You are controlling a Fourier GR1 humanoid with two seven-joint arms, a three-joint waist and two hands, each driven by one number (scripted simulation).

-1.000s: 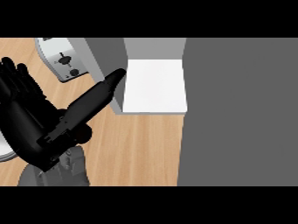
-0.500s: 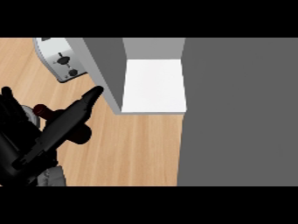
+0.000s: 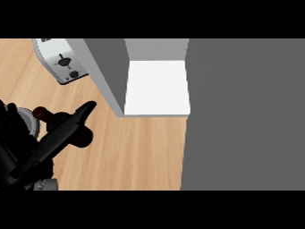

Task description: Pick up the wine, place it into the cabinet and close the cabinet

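so the wine [image 3: 44, 114], a dark bottle with a dark red top, stands on the counter between the left hand [image 3: 23, 147]'s fingers [image 3: 3, 120] and its thumb, partly hidden, while the cabinet [image 3: 156, 87] sits open off to the fingers' right, bare white shelf showing

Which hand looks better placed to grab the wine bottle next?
Left, most likely. The left hand is already at the wine, with its fingers straight and its thumb lying alongside the bottle. The right hand is not in view at all.
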